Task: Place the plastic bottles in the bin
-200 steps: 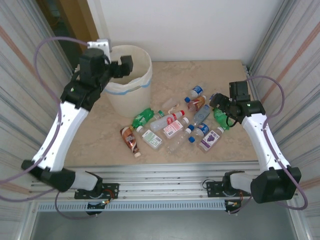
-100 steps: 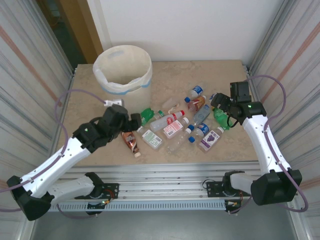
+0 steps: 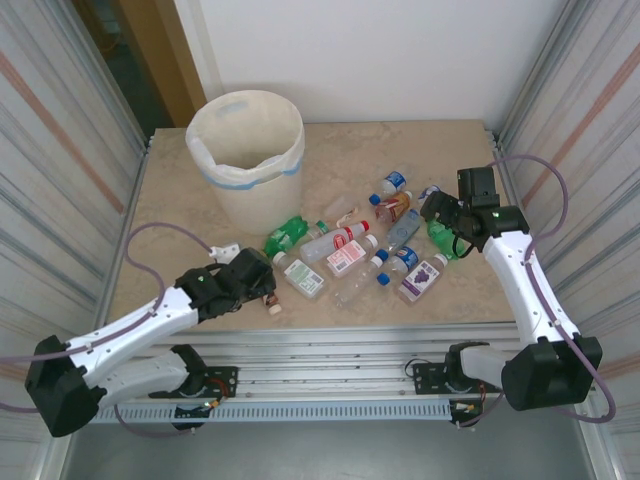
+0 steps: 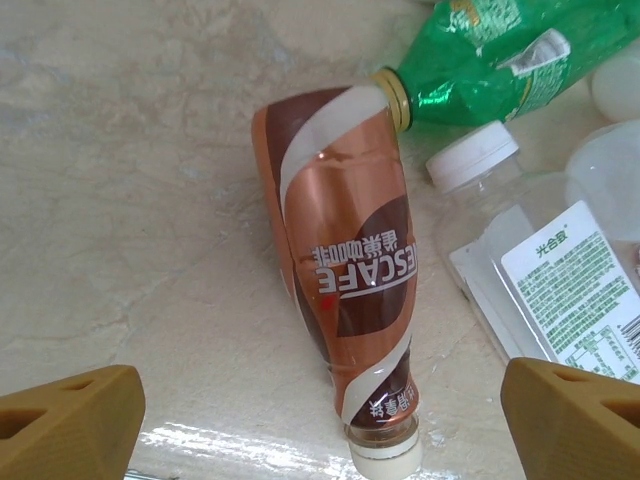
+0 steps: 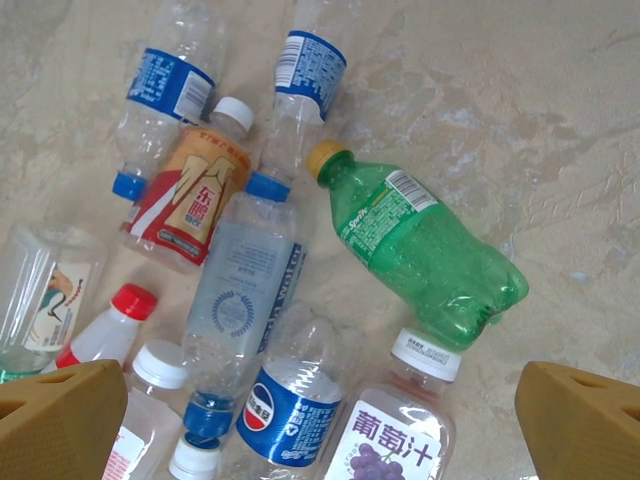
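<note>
Over the brown bottle [image 4: 345, 290], left claw [image 4: 320, 420] hangs with its fingers wide apart, one each side, neither touching. That bottle lies flat, white cap toward the near edge, base against the neck of a crushed green bottle [image 4: 490, 60]. Right claw [image 5: 320, 420] is likewise spread and holds nothing, above a yellow-capped green bottle [image 5: 430, 255] on the right edge of the bottle pile [image 3: 350, 250], all lying flat. Bin [image 3: 296, 140] stands upright far left, well apart from both claws. Tabletop [image 3: 180, 230] is glossy beige stone-pattern. Aluminium rails [image 3: 330, 350] line the near edge. Ribbed metal panels [image 3: 60, 150] flank both sides, with a white back wall [image 3: 380, 60].
</note>
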